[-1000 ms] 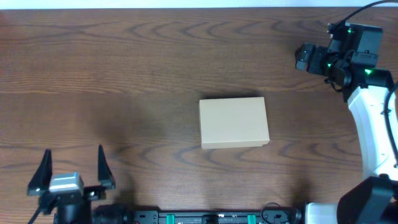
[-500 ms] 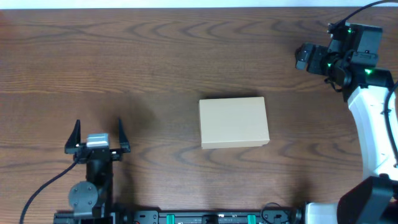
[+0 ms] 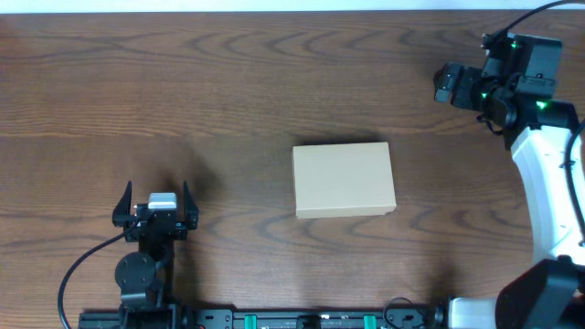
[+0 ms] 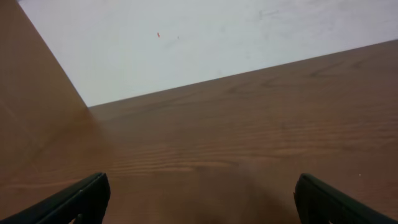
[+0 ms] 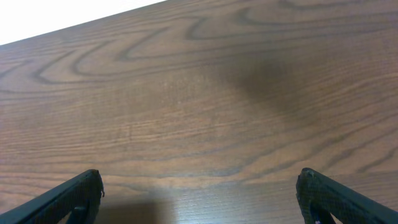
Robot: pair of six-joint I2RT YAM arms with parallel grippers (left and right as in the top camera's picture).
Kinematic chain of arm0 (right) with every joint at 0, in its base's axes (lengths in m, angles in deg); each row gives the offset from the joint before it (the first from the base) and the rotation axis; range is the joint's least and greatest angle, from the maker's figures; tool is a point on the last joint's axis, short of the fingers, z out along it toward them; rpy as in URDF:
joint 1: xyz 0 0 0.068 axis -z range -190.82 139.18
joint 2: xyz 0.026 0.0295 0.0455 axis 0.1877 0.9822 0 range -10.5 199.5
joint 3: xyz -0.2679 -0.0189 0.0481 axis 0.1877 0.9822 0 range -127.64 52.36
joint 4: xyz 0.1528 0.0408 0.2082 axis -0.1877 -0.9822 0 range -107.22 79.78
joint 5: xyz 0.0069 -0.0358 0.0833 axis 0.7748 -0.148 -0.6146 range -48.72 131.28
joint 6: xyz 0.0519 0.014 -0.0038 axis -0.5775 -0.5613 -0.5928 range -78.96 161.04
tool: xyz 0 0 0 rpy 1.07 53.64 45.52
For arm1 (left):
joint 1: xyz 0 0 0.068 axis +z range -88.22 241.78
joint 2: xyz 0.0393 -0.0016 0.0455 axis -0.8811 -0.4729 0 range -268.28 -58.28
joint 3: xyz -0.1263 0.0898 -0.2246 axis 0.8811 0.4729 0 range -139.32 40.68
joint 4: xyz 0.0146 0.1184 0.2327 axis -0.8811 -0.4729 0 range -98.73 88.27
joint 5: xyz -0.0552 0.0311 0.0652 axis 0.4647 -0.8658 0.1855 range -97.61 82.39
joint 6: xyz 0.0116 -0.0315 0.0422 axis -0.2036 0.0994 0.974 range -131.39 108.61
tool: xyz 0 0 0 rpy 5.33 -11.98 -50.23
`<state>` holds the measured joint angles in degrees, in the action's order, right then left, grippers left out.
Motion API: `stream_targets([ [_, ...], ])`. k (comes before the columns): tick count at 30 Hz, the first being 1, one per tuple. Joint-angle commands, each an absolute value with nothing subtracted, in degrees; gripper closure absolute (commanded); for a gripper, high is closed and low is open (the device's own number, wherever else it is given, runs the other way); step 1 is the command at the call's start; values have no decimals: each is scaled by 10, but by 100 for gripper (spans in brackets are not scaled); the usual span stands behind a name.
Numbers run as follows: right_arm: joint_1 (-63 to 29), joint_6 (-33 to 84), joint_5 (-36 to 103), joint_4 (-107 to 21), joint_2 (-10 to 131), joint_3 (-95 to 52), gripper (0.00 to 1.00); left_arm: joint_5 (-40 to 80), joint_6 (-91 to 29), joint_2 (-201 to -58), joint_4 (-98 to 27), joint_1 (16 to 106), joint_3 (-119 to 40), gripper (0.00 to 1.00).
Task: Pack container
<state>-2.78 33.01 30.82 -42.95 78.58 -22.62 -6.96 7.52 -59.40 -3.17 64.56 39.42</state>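
The container (image 3: pixel 345 180) is a plain tan cardboard box lying flat mid-table with its lid down; only the overhead view shows it. My left gripper (image 3: pixel 155 203) stands open near the front edge, well to the left of the box and apart from it. In the left wrist view its gripper (image 4: pixel 202 205) has only bare wood between the dark fingertips (image 4: pixel 74 200). My right gripper (image 3: pixel 445 84) hovers at the far right, away from the box. The right wrist view shows that gripper (image 5: pixel 202 199) open over bare table, with fingertips (image 5: pixel 341 198) wide apart.
The dark wooden table (image 3: pixel 228 82) ends at a white strip along the far edge. A black mounting rail (image 3: pixel 311 320) runs along the front edge. The right arm's white link (image 3: pixel 548 192) stretches down the right side, and a black cable (image 3: pixel 78 270) loops by the left arm's base.
My left arm has swung from the front left corner to the right and a little forward, closer to the box, jaws still open. The right arm and the box have not moved.
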Motion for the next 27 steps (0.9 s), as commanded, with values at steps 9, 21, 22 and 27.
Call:
stream_targets([
  [9,-26,338,309,-430,787,-234,1,-86,83,-590,-61,644,404,5],
  [21,-26,338,310,-430,787,-234,1,-86,83,-590,-61,644,404,5],
  [22,-26,338,309,-430,787,-234,1,-86,83,-590,-61,644,404,5],
  [27,-25,338,365,-430,787,-234,1,-86,83,-590,-61,644,404,5],
])
